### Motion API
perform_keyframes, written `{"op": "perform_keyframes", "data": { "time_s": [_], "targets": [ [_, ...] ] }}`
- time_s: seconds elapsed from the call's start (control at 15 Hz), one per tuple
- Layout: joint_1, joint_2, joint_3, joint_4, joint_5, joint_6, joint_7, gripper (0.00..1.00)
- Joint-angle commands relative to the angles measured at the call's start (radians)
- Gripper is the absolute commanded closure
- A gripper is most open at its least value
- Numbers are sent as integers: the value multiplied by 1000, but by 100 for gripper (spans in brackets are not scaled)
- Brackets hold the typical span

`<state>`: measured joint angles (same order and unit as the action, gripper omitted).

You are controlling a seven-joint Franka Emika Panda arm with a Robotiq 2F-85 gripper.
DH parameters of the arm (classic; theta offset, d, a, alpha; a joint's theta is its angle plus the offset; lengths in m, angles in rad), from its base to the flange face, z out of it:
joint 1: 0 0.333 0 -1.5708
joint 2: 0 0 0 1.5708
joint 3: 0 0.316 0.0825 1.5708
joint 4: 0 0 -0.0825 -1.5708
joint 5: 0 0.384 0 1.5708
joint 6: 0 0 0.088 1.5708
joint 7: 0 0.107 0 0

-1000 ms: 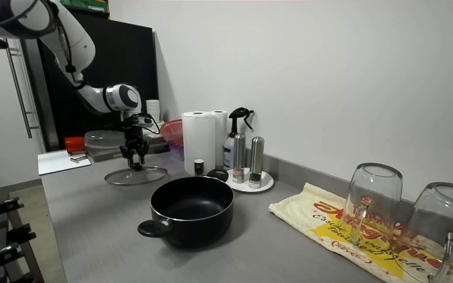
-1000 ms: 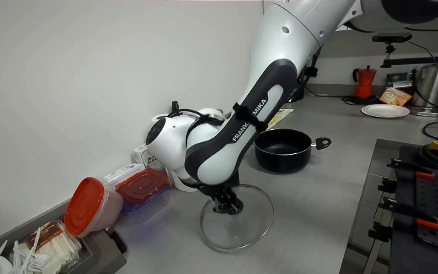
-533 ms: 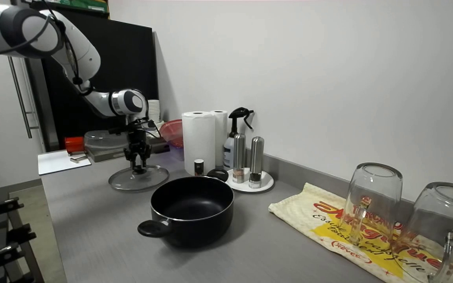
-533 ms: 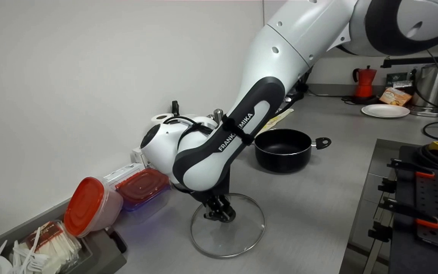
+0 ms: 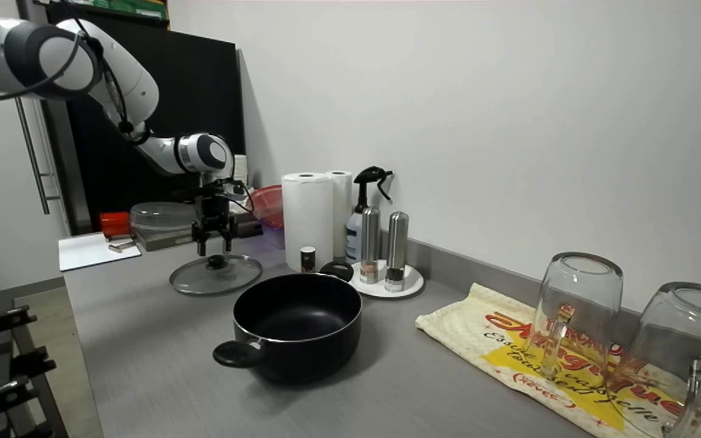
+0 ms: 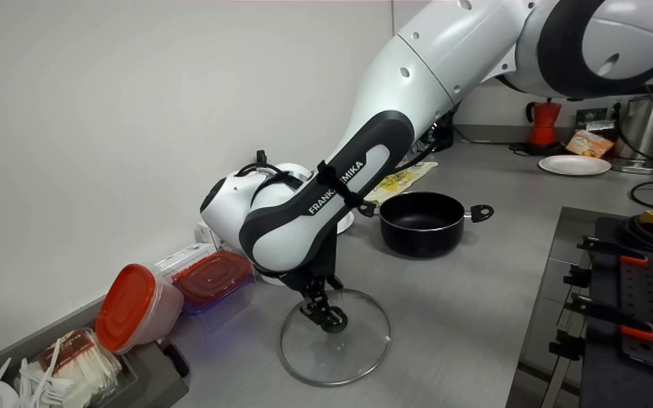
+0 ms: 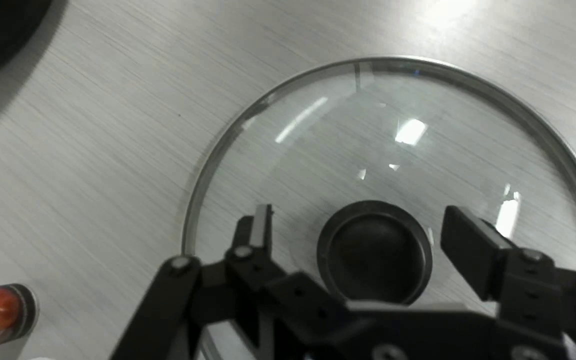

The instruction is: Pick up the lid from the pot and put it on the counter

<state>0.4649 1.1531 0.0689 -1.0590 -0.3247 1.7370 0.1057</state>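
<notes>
The glass lid (image 5: pixel 204 281) lies flat on the grey counter (image 5: pixel 162 365), apart from the pot. In the wrist view its metal rim surrounds a round black knob (image 7: pixel 374 255). My gripper (image 7: pixel 357 220) is open over that knob, one finger to each side with a gap. In an exterior view the gripper (image 5: pixel 215 248) points straight down, its tips around or just above knob height. The black pot (image 5: pixel 302 328) stands uncovered and looks empty, nearer that camera; another exterior view has the pot (image 6: pixel 422 235) beyond the lid (image 6: pixel 355 351).
Paper rolls (image 5: pixel 308 222), a small jar (image 5: pixel 308 259) and steel mills on a white plate (image 5: pixel 414 281) stand along the wall. Red-lidded containers (image 6: pixel 128 309) are close to the arm. Upturned glass mugs (image 5: pixel 575 316) rest on a cloth. A black stand with clamps borders the counter.
The lid came down and shifted slightly until it rested on the counter. My fingers, earlier closed on its knob, have spread apart and the gripper has moved a little sideways.
</notes>
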Motion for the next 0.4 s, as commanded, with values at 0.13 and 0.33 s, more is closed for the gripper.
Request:
{"op": "perform_keyframes", "data": {
  "time_s": [0.13,0.33],
  "targets": [
    [-10,-15,0,26,0,-68,-39,0],
    [-15,-20,0,26,0,-72,-47,0]
  ]
}}
